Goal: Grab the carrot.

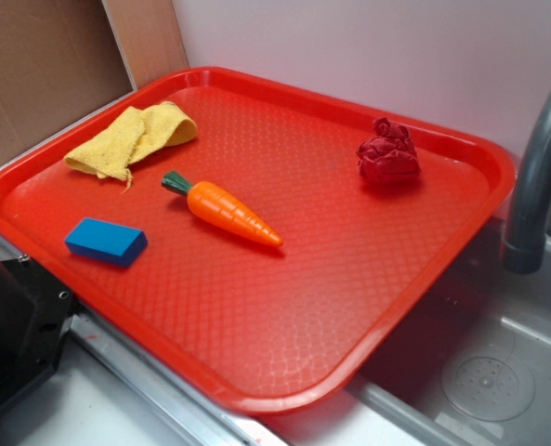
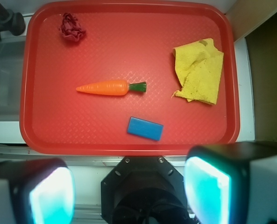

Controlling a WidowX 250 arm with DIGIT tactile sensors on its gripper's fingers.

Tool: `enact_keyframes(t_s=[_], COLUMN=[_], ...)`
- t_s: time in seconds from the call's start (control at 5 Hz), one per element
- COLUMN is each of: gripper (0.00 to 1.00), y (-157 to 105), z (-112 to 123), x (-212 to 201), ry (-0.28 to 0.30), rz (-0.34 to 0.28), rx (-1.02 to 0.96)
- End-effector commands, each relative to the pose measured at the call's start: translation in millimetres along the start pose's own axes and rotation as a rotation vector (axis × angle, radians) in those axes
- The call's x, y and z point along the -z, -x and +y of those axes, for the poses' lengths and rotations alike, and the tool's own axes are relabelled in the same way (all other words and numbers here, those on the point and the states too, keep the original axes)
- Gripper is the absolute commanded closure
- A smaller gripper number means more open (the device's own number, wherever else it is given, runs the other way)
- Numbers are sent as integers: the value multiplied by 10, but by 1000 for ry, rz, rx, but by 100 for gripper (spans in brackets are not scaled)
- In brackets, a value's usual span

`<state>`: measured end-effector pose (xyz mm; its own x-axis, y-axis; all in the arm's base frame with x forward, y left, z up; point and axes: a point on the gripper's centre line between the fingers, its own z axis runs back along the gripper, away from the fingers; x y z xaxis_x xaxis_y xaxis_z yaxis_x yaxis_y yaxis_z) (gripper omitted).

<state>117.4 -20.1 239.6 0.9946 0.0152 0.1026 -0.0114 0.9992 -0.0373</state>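
Observation:
The orange carrot (image 1: 230,210) with a dark green stem cap lies on its side near the middle of the red tray (image 1: 284,372). In the wrist view the carrot (image 2: 105,87) points left, stem to the right. My gripper (image 2: 129,193) hangs high above the tray's near edge, well short of the carrot. Its jaws stand wide apart with nothing between them; the two fingers (image 2: 49,196) show as blurred teal pads at the bottom of the wrist view. The gripper does not show in the exterior view.
A blue block (image 1: 106,241) lies near the carrot, a yellow cloth (image 1: 131,137) in a tray corner, a dark red wrinkly ball (image 1: 387,154) in another. A grey faucet (image 1: 535,177) and sink (image 1: 484,376) adjoin the tray. The robot's black base (image 2: 145,191) sits below the gripper.

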Motion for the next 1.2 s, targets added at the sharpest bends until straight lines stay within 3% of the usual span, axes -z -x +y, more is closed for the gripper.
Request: enact_keyframes(t_s=[0.0,0.4,0.8,1.0], gripper=[0,0,0,0], y=[0,-182,-372,-507], z=[0,-84,-127,-124], x=[0,305,851,1160], ry=[0,29,153,145], rz=[0,-9,-100,-128], rx=[0,-505,-1010,-1174])
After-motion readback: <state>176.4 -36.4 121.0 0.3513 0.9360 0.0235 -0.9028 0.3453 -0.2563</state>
